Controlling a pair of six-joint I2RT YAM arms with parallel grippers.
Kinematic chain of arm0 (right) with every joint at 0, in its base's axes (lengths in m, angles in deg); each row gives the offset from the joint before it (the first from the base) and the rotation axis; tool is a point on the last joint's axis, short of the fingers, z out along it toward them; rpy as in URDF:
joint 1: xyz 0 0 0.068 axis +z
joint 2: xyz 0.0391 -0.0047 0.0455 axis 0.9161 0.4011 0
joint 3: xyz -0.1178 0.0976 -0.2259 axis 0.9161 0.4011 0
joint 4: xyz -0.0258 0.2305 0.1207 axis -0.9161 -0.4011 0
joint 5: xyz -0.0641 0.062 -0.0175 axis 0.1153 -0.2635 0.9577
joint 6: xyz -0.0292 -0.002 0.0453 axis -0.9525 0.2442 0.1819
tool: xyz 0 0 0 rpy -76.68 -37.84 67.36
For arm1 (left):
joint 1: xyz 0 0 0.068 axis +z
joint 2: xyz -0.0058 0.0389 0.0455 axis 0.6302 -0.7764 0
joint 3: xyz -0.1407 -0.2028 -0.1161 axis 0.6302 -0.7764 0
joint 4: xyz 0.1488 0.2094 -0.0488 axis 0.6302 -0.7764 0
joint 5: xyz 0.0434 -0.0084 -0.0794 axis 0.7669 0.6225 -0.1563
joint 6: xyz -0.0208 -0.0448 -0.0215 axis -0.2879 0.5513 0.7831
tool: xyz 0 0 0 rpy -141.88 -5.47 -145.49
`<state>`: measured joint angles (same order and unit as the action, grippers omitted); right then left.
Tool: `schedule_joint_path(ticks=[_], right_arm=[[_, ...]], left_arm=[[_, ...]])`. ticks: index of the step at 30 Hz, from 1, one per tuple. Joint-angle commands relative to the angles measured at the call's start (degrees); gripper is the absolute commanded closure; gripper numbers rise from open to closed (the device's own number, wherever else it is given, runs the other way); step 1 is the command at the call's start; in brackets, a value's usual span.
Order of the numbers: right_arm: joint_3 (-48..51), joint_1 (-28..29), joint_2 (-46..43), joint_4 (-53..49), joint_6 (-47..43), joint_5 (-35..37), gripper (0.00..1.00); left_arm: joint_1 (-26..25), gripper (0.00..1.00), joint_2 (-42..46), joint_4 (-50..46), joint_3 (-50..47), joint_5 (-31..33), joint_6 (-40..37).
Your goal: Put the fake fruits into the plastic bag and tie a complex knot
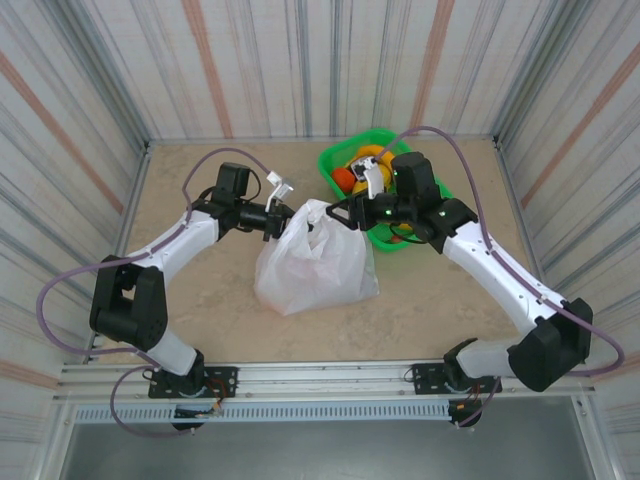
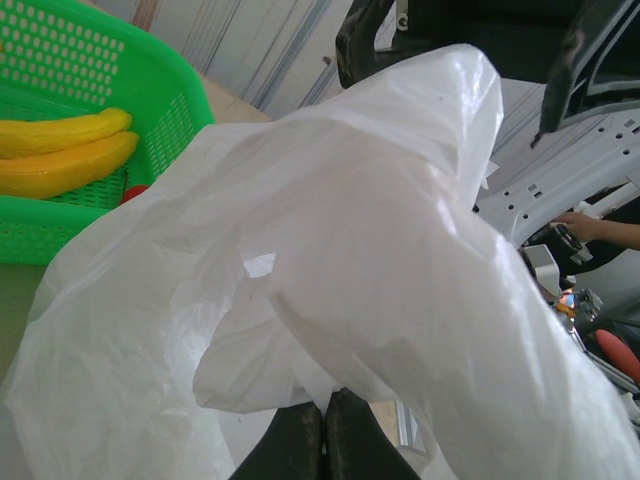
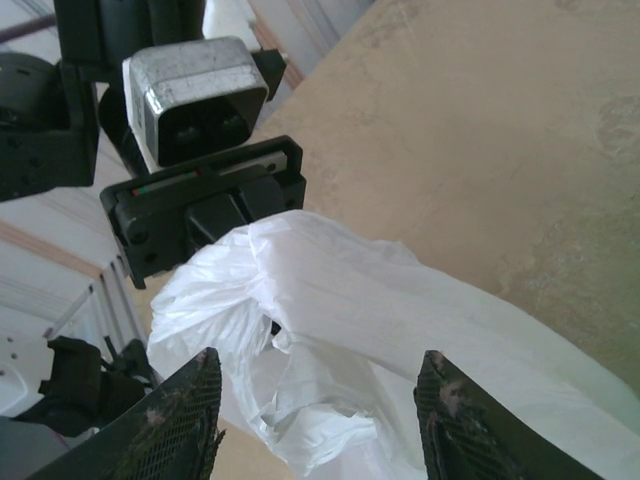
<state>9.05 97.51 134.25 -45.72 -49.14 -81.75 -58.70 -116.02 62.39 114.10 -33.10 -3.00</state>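
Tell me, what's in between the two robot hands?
The white plastic bag. In the top view, its bunched-up top sits between the left gripper and the right gripper.

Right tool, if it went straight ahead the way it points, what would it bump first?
Probably the plastic bag: its bunched top sits between the open fingers of the right tool. The left tool, pinching that bag, lies just beyond, though depth is unclear.

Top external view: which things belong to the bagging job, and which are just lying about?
Job: thin translucent white plastic bag; yellow plastic toy bananas; round orange toy fruit; left tool, shut on the bag; right tool, open astride it.
Lying about: green perforated plastic basket; purple arm cables.
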Motion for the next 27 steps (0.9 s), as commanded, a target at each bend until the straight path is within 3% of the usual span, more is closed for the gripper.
schedule_joint_path(ticks=[1,10,27], right_arm=[[-2.1,0.5,0.5,-1.7,-1.4,1.0,0.56],[-4.0,0.8,0.6,-5.1,-3.2,3.0,1.0],[-4.0,-0.9,-4.0,-13.0,-4.5,10.0,1.0]], left_arm=[[-0.2,1.0,1.9,0.3,0.9,0.0,-0.2],[-0.2,1.0,3.5,0.2,0.1,2.8,-0.5],[5.4,1.0,12.5,5.1,-8.8,17.2,8.9]])
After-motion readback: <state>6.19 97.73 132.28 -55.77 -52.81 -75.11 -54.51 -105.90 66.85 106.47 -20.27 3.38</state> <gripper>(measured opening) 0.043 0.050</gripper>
